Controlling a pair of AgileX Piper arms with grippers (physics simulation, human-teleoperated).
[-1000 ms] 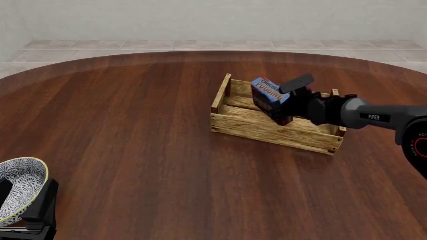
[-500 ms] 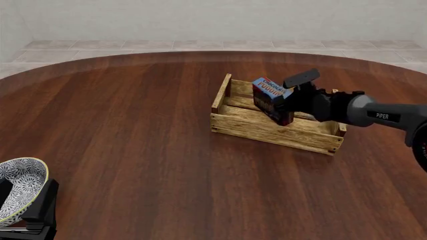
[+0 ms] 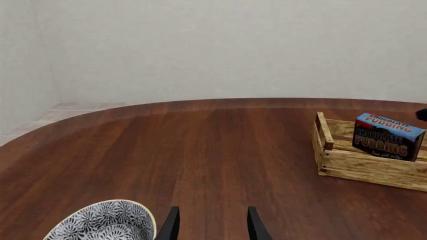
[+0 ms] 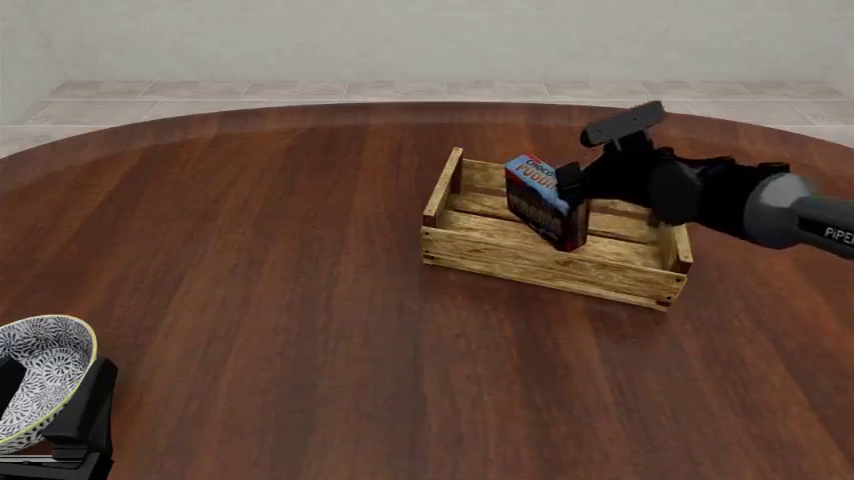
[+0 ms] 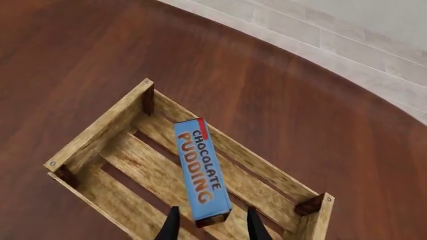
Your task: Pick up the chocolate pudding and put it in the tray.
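The chocolate pudding (image 4: 539, 206), a small carton with a blue top and dark brown front, stands on its edge inside the tray (image 4: 481, 253), a light wooden slatted crate right of the table's centre. My right gripper (image 4: 597, 152) hovers just above and right of the carton, open, its fingers clear of it. In the right wrist view the pudding (image 5: 202, 170) stands at an angle across the tray (image 5: 100, 132) floor slats, between the two fingertips (image 5: 172, 226). The left wrist view shows the pudding (image 3: 387, 136) in the tray (image 3: 363, 169) far off. My left gripper (image 3: 212, 229) is open and holds nothing.
A white bowl with dark pattern (image 4: 38, 385) sits at the near left table edge, against the left arm's dark body (image 4: 70, 425); the bowl (image 3: 107, 222) lies just beside the left fingers. Pale tiled floor and wall lie beyond the round table's far edge.
My right gripper has let go of the pudding and drawn up and back to the right. The carton has settled upright in the tray. The left arm has not moved.
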